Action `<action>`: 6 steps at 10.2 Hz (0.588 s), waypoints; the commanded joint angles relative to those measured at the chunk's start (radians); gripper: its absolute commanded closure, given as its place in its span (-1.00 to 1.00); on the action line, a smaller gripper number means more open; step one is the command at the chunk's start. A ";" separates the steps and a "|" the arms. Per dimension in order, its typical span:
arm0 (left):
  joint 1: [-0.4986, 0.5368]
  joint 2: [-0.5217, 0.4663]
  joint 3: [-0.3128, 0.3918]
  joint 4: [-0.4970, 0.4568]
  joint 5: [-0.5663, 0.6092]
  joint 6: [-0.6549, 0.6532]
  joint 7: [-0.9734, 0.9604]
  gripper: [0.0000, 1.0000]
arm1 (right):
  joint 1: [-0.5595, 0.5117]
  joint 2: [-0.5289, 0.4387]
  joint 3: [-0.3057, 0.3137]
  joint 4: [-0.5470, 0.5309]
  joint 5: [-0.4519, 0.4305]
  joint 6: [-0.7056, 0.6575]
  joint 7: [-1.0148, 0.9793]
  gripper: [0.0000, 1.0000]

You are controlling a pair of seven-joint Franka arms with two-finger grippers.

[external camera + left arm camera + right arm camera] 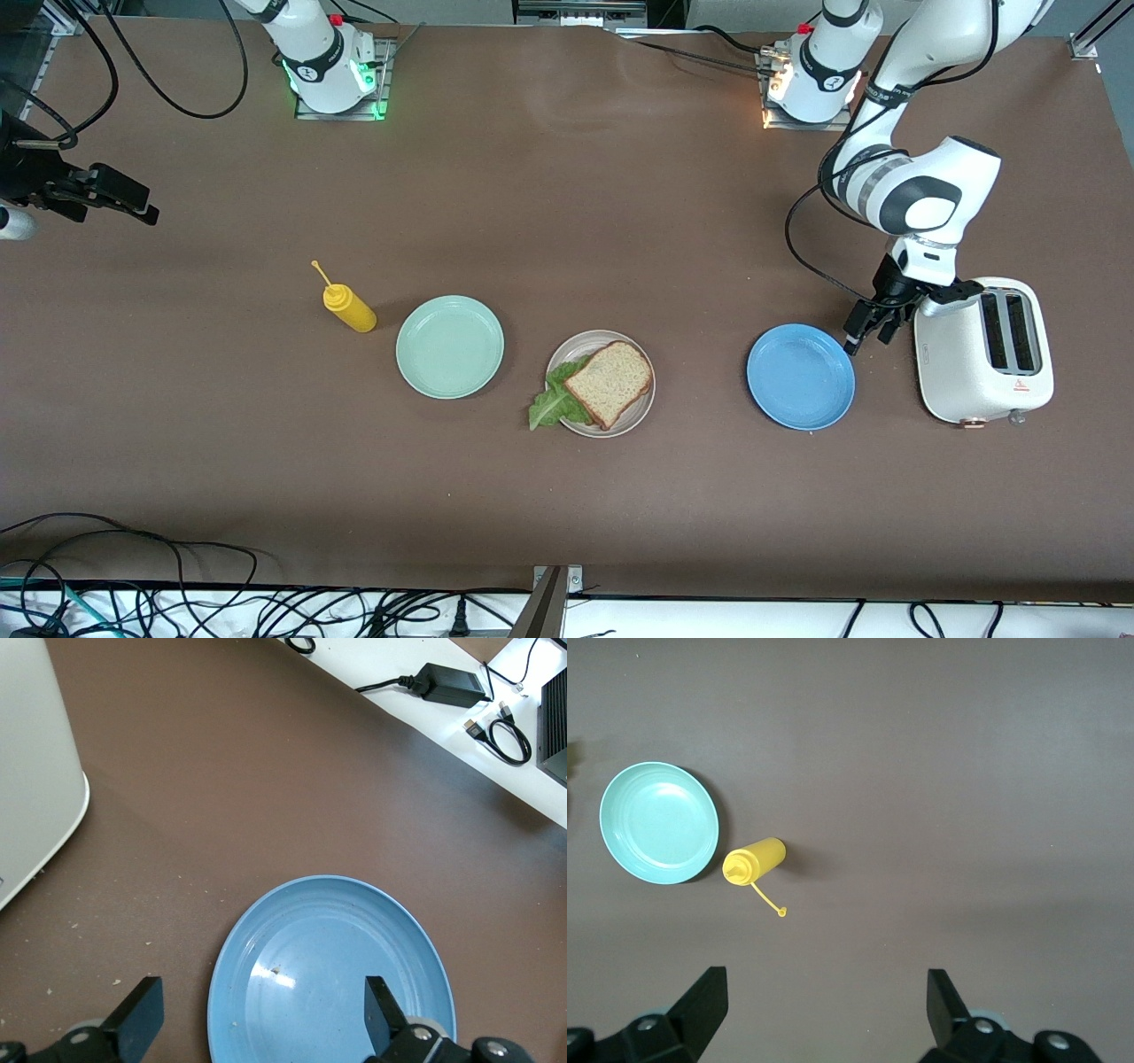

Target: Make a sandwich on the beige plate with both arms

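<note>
Sandwich on beige plate, centre frame; lower slice hidden, probably under lettuce. Left gripper spread beside blue plate. Right gripper, cut off at left edge, spread.

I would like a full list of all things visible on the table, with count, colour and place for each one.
beige plate: one, pale beige, mid table between the mint and blue plates.
bread: one slice showing, speckled brown, on the beige plate, on top of the lettuce.
lettuce: one leaf, green, under the bread, hanging over the plate's rim.
mint plate: one, mint green, beside the bottle.
bottle: one, yellow, lying toward the right arm's end.
blue plate: one, blue, beside the toaster.
toaster: one, white, toward the left arm's end.
left gripper: one, black, open, between blue plate and toaster.
right gripper: one, black, open, over the table edge at its own end.
</note>
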 commanded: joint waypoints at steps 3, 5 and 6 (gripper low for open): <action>-0.007 -0.001 -0.032 0.000 0.023 0.079 0.013 -1.00 | 0.002 0.009 -0.003 0.023 0.015 -0.016 0.016 -1.00; -0.013 -0.002 -0.033 -0.001 0.025 0.081 0.010 -1.00 | 0.002 0.007 -0.003 0.023 0.015 -0.016 0.016 -1.00; -0.015 -0.008 -0.033 -0.003 0.029 0.081 0.009 -1.00 | 0.002 0.009 -0.003 0.023 0.015 -0.016 0.016 -1.00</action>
